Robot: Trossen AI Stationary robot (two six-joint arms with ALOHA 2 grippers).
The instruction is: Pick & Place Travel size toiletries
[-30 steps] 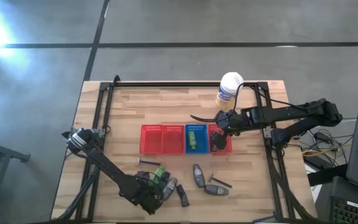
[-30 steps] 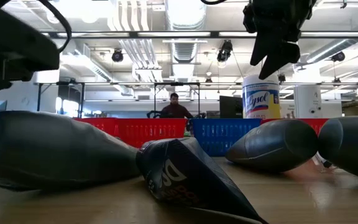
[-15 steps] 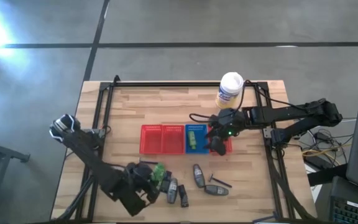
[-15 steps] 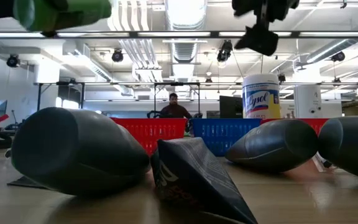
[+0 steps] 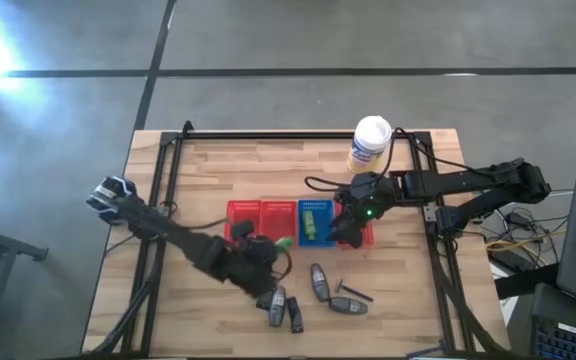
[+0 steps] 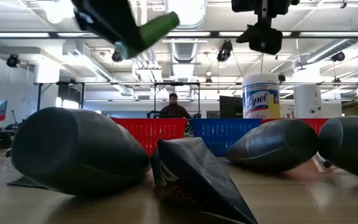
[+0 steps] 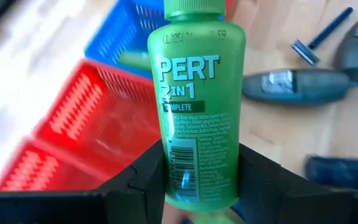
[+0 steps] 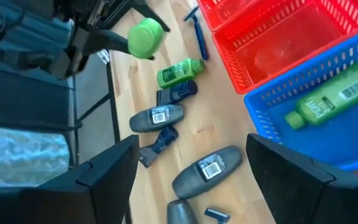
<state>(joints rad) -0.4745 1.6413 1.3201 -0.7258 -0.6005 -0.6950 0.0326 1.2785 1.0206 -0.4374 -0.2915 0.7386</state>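
1. The left end effector (image 7: 197,180) is partly closed, its two dark fingers (image 7: 145,177) clamped on the sides of a green Pert 2-in-1 bottle (image 7: 196,106), cap pointing away from the wrist.
2. In the high view this left end effector (image 5: 268,250) is over the middle of the worktop (image 5: 198,180), by the near edge of the red mesh basket (image 5: 245,222); in the low view the held bottle (image 6: 151,30) hangs tilted, clear of the worktop.
3. The right end effector (image 8: 191,180) hovers with its fingers spread wide and nothing between them. In the high view it (image 5: 346,228) sits above the right-hand red basket (image 5: 368,234), beside the blue basket (image 5: 314,222).
4. A second green bottle (image 8: 337,99) lies flat in the blue basket.
5. Near the worktop's front edge lie another green bottle (image 8: 179,72), dark grey oval tubes (image 5: 319,280), a dark blue sachet (image 8: 176,93) and a blue-handled razor (image 8: 197,30).
6. A white Lysol tub (image 5: 370,146) stands near the back edge, just behind the right arm.
7. In the low view, a person (image 6: 175,107) shows far behind the worktop.
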